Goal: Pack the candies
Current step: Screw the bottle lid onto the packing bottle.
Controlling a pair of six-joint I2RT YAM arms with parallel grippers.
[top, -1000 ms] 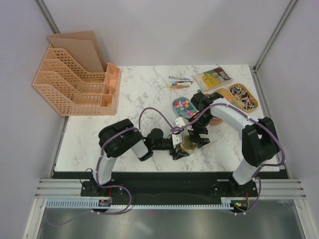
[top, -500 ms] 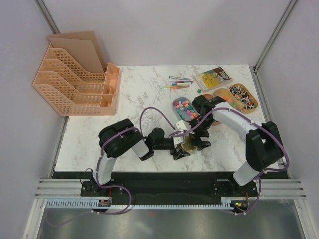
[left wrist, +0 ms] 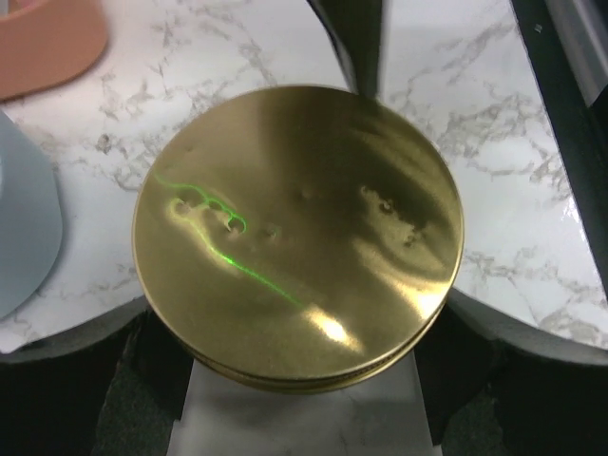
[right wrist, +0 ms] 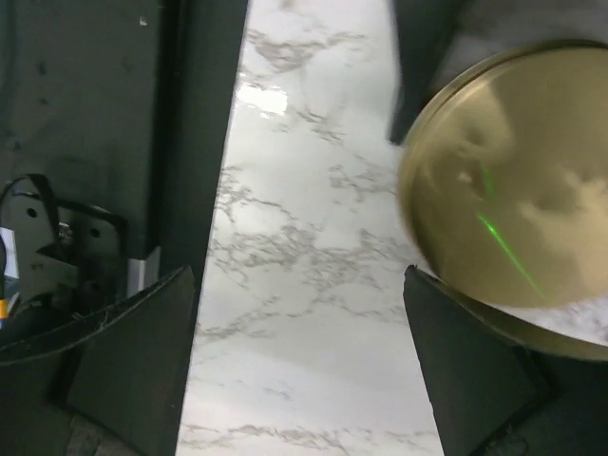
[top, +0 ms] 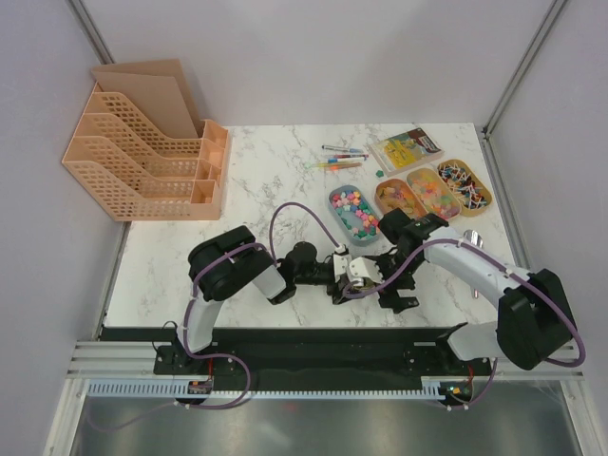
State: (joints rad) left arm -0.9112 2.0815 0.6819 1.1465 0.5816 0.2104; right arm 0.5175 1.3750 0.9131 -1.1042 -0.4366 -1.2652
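The candies lie in four oval trays at the back right: pink and green ones in a grey tray (top: 353,211), brown wrapped ones in an orange tray (top: 394,197), mixed bright ones (top: 432,190) and white-stick lollipops (top: 465,184). My left gripper (top: 344,278) is shut on a jar with a flat round gold lid (top: 359,275). In the left wrist view the lid (left wrist: 299,233) fills the frame, held between the left gripper's (left wrist: 309,353) dark pads. My right gripper (top: 396,292) is open and empty over bare marble just right of the jar. In the right wrist view, the right gripper (right wrist: 296,285) is beside the lid (right wrist: 513,180).
Thin coloured pens (top: 338,157) and a yellow packet (top: 407,149) lie at the back. A peach file rack (top: 142,157) stands at the far left. The table's dark front edge (right wrist: 190,114) runs close to my right gripper.
My right gripper has drawn away from the gold-lidded jar, to the right and toward the near edge, uncovering the orange trays. The left gripper and the jar have stayed put.
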